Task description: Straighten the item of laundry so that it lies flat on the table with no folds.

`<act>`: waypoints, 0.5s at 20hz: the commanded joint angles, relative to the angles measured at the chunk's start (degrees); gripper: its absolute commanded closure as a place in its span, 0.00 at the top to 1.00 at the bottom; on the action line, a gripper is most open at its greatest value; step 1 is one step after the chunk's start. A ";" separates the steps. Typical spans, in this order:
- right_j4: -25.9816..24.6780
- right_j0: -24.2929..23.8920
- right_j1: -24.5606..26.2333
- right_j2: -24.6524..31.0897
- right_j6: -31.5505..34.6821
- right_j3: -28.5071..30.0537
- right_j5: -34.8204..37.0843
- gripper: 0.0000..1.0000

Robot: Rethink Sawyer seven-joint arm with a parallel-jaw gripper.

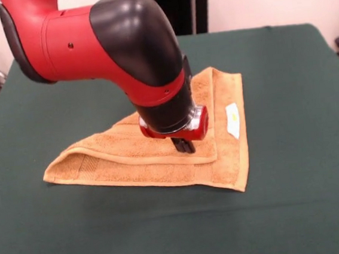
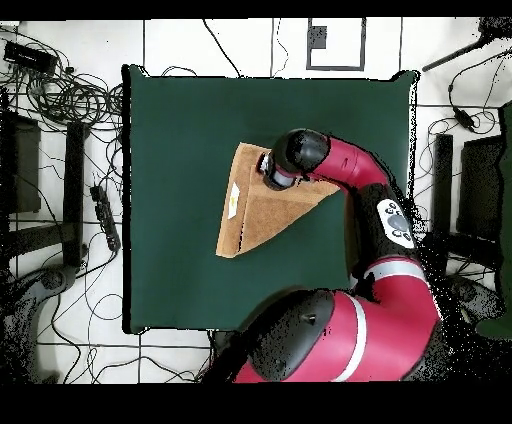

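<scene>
We see the towel (image 1: 160, 158) lying near the middle of the green surface (image 1: 308, 197), folded over diagonally into a triangle, its white label (image 1: 233, 121) facing up. The arm (image 1: 120, 53) reaches down, and the jaws (image 1: 184, 145) touch the folded top layer; they are closed.

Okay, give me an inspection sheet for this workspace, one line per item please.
Surface: dark green felt-covered table, flat and unwrinkled where visible.
Job's things: orange-tan terry towel, folded over into a triangle, layered edges showing; white-and-yellow label facing up.
Clutter: nothing seen on the table.
Grippers: black gripper down at the towel's upper layer; closed.
Cables: black cables tangled on the floor beside the table.
Surroundings: white tiled floor, dark equipment at the edges.
</scene>
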 commanded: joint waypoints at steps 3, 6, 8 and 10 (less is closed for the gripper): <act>-1.02 3.63 13.25 1.15 10.36 -5.71 -19.79 0.00; -1.20 4.07 13.29 0.53 10.89 -6.18 -19.58 0.00; -1.28 4.09 13.29 0.46 10.85 -6.18 -19.82 0.00; -1.18 3.90 13.21 0.56 10.62 -5.77 -20.39 0.00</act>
